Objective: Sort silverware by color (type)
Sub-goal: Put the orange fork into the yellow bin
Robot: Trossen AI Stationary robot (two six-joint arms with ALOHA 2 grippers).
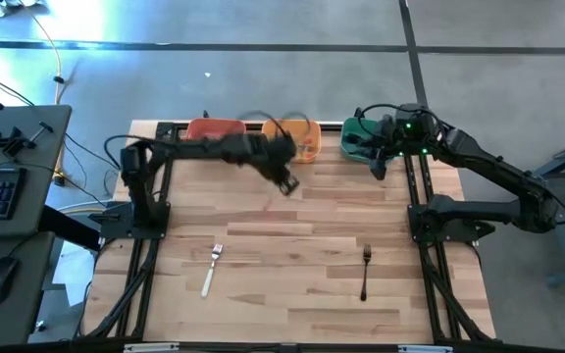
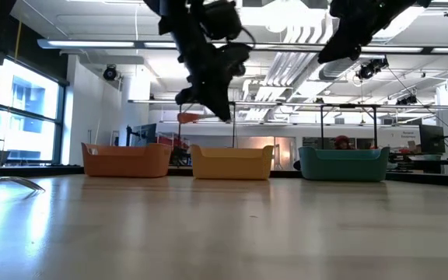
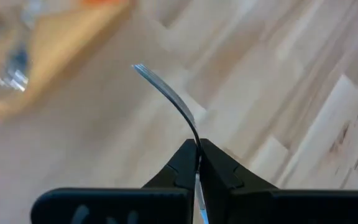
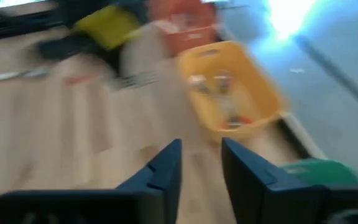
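Left gripper (image 3: 197,163): clamped tight on a fork (image 3: 166,93) with curved silver metal tines; the metal end shows past the dark fingers, and the red-orange handle on their other side. It hangs above the light wooden table (image 1: 292,284), just in front of the yellow plastic bin (image 1: 300,138).
Right gripper (image 4: 201,163): fingers parted with a narrow gap and nothing between them; it sits over the teal-green plastic bin (image 1: 358,140) at the table's far right corner.
Bins: orange plastic bin (image 2: 127,159), yellow bin and teal-green bin stand in a row along the far edge, orange on the left, yellow in the middle, teal-green on the right.
White-handled fork (image 1: 211,269): lies flat on the wood at the near left, tines toward the bins, well apart from both arms.
Black-handled fork (image 1: 365,271): lies flat at the near right, tines toward the bins, well apart from the white one.
Yellow bin contents: some silverware shows inside in the right wrist view, too blurred to count.
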